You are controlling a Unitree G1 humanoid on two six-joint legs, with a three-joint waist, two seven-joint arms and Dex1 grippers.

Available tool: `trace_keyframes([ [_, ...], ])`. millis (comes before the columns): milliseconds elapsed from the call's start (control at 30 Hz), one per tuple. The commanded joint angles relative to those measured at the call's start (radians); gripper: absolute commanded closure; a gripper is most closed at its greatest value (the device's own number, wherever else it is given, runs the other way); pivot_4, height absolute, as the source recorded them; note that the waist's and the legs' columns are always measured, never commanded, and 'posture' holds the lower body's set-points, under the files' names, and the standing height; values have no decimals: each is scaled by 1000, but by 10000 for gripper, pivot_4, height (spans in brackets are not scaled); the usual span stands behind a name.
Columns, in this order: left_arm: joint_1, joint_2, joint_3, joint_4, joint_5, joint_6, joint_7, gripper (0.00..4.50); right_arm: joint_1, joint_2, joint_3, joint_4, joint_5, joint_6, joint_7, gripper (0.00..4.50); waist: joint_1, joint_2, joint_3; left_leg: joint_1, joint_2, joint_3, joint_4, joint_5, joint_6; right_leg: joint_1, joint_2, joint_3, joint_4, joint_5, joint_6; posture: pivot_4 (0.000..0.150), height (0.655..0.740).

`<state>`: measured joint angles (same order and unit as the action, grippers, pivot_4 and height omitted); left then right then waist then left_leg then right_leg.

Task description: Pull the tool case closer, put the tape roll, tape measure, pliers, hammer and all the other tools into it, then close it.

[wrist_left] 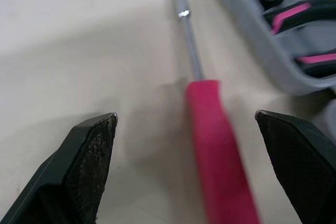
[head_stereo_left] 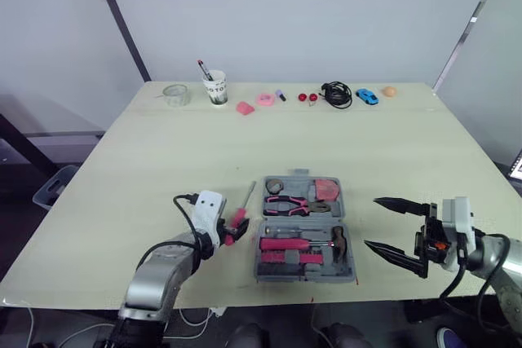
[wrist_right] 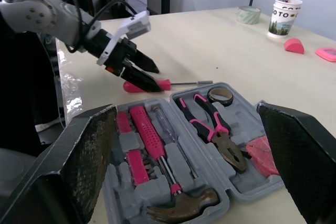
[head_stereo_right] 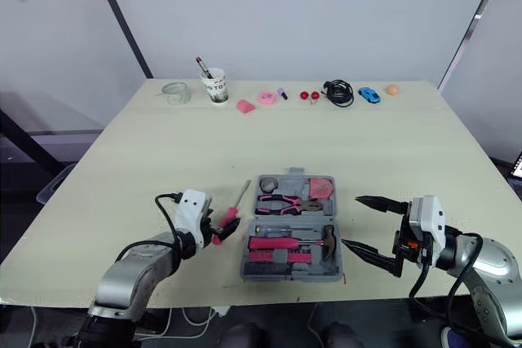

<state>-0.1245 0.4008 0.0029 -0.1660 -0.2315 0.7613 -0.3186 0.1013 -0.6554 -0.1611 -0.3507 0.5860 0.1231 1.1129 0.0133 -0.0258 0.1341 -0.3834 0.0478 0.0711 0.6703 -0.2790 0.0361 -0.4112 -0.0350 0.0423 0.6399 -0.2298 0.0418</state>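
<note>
**Left jaws lined up on the loose screwdriver**

Down front, the left jaws sit low over the worktop (head_stereo_left: 122,201), spread wide with one tip on each side of the screwdriver's (head_stereo_left: 243,206) pink handle. Nothing is pinched yet. The screwdriver lies flat just left of the case (head_stereo_left: 306,278), shaft pointing away from the robot. As far as I can tell it isn't touching the case.

The case lies open flat near the front edge and it's pretty full. The far half has the tape roll (head_stereo_left: 275,184), the pliers (head_stereo_left: 287,204) and a pink thing I take for the tape measure (head_stereo_left: 327,190). The hammer (head_stereo_left: 338,240) is in the near half. So my read is that the screwdriver is the one tool left out, and grabbing it is the step in hand.

How I'd do it:
- Drop until the tips nearly meet the worktop.
- Centre on the fat part of the handle, not the thin shaft, and squeeze square across it.
- It's round, so an off-centre pinch will probably roll it or kick it into the case wall.
- Mind the tip on the case side, because that wall is close.
- Lift straight up before swinging over.

Over on the other side, the right jaws hover just right of the case, also spread wide and holding nothing. That's a handy spot for steadying the case or folding it shut later.
</note>
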Motion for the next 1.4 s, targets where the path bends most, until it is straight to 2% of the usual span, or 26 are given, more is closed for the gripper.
trace_keyframes([
  [33,-24,8,-9,11,15,-4,-11,186,-10,-7,-5,-23,6,-10,5,0,0,0,0,0,0,0,0,0,0,0,0,0,0,0,0,1500,7400],
  [400,-76,-49,-37,42,25,49,5,186,-18,-5,-3,-32,12,-6,9,0,0,0,0,0,0,0,0,0,0,1,0,0,0,0,0,1500,7400],
  [500,-73,-66,-29,36,25,63,15,7886,-16,-10,1,-37,22,5,22,0,1,0,0,1,0,0,0,0,0,1,0,0,0,0,0,1500,7400],
  [533,-72,-66,-31,33,30,65,14,13618,-16,-10,0,-38,24,7,23,0,1,0,0,1,0,0,0,0,0,1,0,0,0,0,0,1500,7400],
  [600,-66,-71,-34,28,35,74,19,20304,-21,-8,-4,-38,36,19,19,0,1,0,0,1,0,0,0,0,0,1,0,0,0,0,0,1500,7400],
  [733,-60,-79,-37,21,41,83,22,37709,-22,-12,-7,-35,36,39,7,0,1,0,0,0,0,0,0,0,0,1,-1,0,0,0,0,1500,7400],
  [767,-60,-81,-38,19,42,84,21,38877,-23,-17,-5,-34,33,48,6,0,1,0,0,0,0,0,0,0,0,1,-1,0,0,0,0,1500,7400],
  [1000,-61,-80,-29,17,54,67,17,38969,-36,-15,-1,-28,24,48,6,0,1,0,0,1,0,0,0,0,0,1,-1,0,0,0,0,1500,7400],
  [1233,-38,-23,11,-22,44,56,-15,38969,-38,-14,5,-35,25,49,9,0,-4,0,0,1,0,0,0,0,0,1,0,0,0,0,0,1500,7400],
  [1333,-7,45,22,-69,40,31,-68,38969,-40,-21,1,-34,32,52,20,0,-9,-2,1,1,0,0,0,0,0,1,0,0,0,0,0,1500,7400],
  [1400,27,146,1,-99,73,-30,-132,38969,-45,-33,7,-26,27,46,45,0,-10,-3,2,0,1,0,0,0,0,0,0,0,0,0,0,1500,7400],
])
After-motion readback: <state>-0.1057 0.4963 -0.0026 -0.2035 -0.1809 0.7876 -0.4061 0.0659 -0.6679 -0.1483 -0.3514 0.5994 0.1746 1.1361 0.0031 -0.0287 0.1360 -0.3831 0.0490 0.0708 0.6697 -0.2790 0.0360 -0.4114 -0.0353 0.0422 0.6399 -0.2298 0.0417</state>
